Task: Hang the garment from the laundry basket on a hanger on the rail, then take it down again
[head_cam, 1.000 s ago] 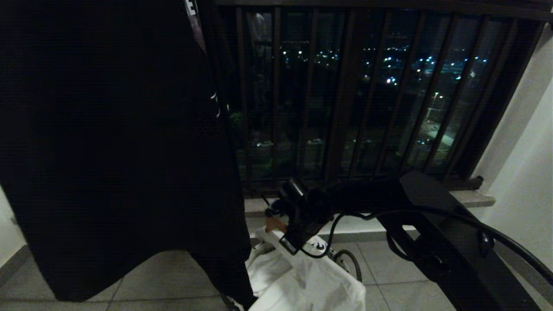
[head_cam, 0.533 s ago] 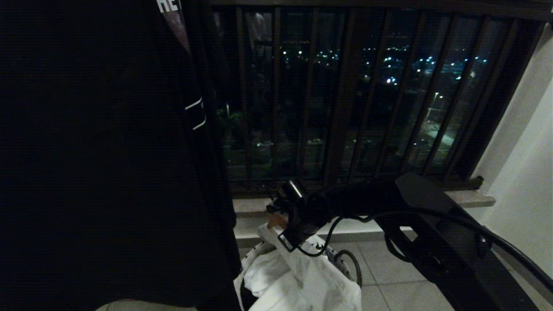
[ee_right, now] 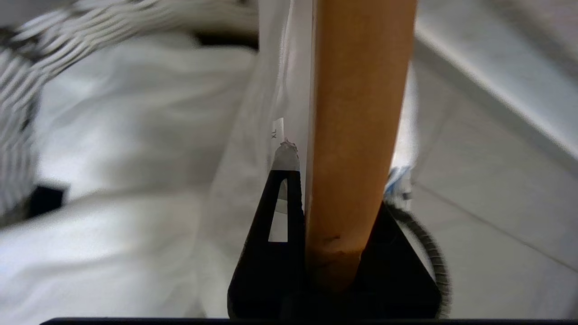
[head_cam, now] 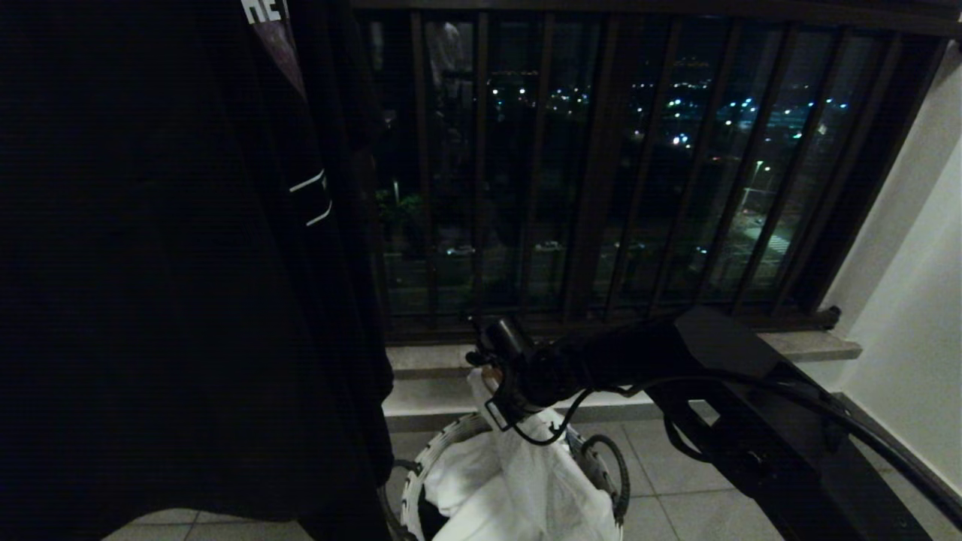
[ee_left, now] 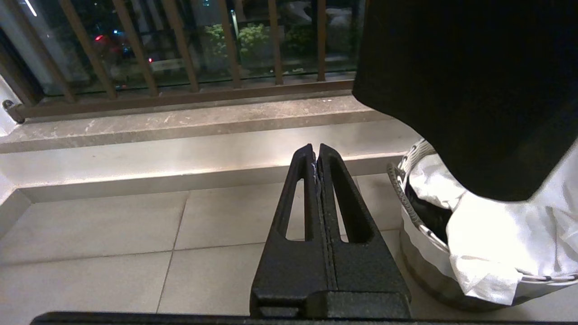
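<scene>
While the right pincer (head_cam: 492, 385) hangs over the laundry basket (head_cam: 432, 460) in the head view, it grips a wooden hanger (head_cam: 488, 373) with the white garment (head_cam: 518, 481) trailing from it down into the basket directly beneath; a black hanging garment (head_cam: 165, 263) fills the space well to the pincer's left, and dark window bars (head_cam: 601, 173) stand beyond it

From the left wrist view, the left pincer (ee_left: 317, 155) is closed on nothing, parked above the tiled floor (ee_left: 113, 234), with the basket and its white cloth just off to its side

Seen from the right wrist, the pincer clamps the orange-brown wooden bar of the hanger (ee_right: 356, 135), white fabric draped against it and the basket's woven rim (ee_right: 27, 85) close by

Judging by this, the garment is on its hanger at the basket; whether going up or coming back down I cannot tell. No rail is in view, so hanging would call for a lift well clear of the basket
</scene>
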